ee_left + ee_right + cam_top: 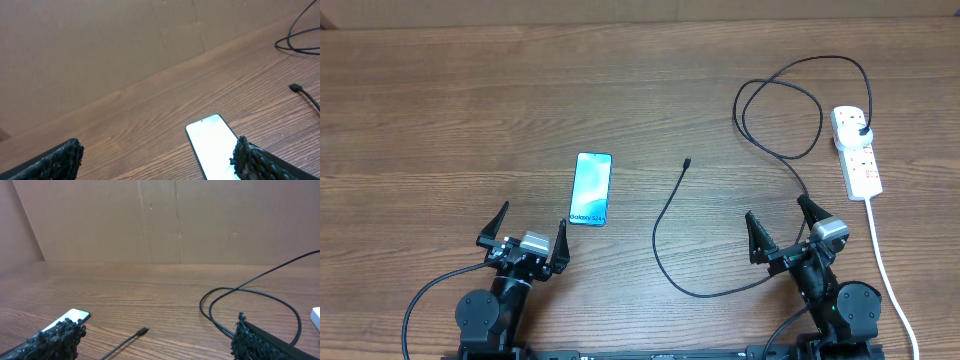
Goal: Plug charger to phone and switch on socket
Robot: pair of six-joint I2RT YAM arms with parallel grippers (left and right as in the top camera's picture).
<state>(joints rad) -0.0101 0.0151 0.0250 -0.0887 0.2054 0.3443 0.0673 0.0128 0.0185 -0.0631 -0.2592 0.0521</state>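
The phone (591, 189) lies flat on the wooden table, blue-teal screen up, "Galaxy S24" text at its near end. It also shows in the left wrist view (212, 145) and in the right wrist view (72, 316). The charger cable (665, 245) runs from its tiny tip (687, 162) in a curve, loops at the back, and ends in a black plug (861, 131) seated in the white socket strip (856, 152). The tip also shows in the right wrist view (143, 330). My left gripper (528, 232) is open and empty, near the phone's near end. My right gripper (782, 228) is open and empty.
The socket's white cord (885, 265) runs down the right side past my right arm. A brown cardboard wall (175, 220) stands at the back of the table. The cable loop (780, 120) lies left of the socket.
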